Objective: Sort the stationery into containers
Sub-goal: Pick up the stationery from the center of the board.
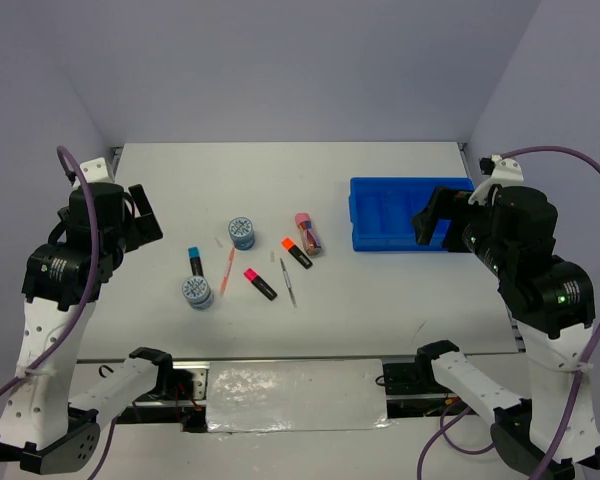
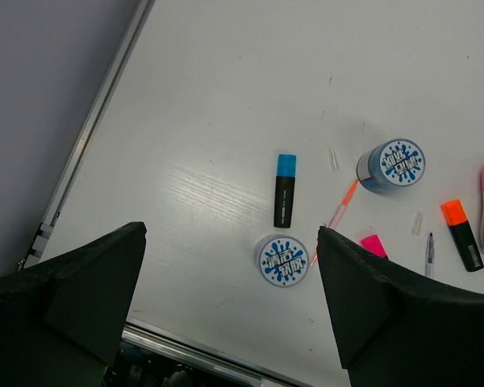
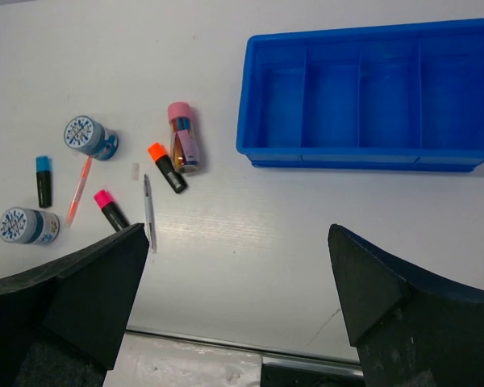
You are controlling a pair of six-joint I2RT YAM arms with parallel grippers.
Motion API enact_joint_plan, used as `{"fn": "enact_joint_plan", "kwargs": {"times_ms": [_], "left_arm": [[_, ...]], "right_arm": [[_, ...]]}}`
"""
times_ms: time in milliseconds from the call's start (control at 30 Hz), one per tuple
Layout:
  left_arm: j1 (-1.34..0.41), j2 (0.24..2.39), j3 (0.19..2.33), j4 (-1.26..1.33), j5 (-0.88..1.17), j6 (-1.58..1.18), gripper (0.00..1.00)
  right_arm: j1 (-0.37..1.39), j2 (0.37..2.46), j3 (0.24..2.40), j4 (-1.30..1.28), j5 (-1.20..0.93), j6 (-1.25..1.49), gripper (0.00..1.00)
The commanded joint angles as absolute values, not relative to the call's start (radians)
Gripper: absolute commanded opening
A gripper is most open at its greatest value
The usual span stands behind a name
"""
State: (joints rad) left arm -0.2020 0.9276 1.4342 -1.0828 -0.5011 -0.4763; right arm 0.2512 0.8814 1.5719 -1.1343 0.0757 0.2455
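While my left pincer [image 2: 231, 228] and right pincer [image 3: 239, 227] hang spread and empty, I fear a nudge sends the seven o'clock tape roll [image 1: 196, 291] rolling away

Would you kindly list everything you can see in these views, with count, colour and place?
Tape rolls: 2, blue-white, left of centre.
Highlighters: 3, black with blue, pink and orange caps, around the rolls.
Pink pen: 1, between the rolls.
Grey pen: 1, right of the pink-capped highlighter.
Tube: 1, pink cap, right end of the group.
Small clear pieces: 2, near the pens, too small to identify.
Tray: 1, bright blue, divided, empty, right side.
Table: 1, white.
Left gripper: black, open, left of the stationery.
Right gripper: black, open, beside the tray.
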Motion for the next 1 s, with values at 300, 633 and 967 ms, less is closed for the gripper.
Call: {"fn": "enact_joint_plan", "kwargs": {"times_ms": [300, 633, 967], "left_arm": [[-0.206, 0.936, 1.462, -1.091, -0.561, -0.497, 0.99], [-0.206, 0.962, 1.442, -1.153, -0.612, -0.561, 0.99], [-0.206, 0.931, 1.374, -1.152, -0.491, -0.572, 0.99]], "right_arm": [[0.258, 0.922, 1.583, -1.042, 0.016, 0.241, 1.0], [0.764, 1.5, 1.646, -0.763, 0.189, 0.301, 1.0], [0.885, 2.188, 2.199, -0.761, 0.21, 0.209, 1.0]]}}
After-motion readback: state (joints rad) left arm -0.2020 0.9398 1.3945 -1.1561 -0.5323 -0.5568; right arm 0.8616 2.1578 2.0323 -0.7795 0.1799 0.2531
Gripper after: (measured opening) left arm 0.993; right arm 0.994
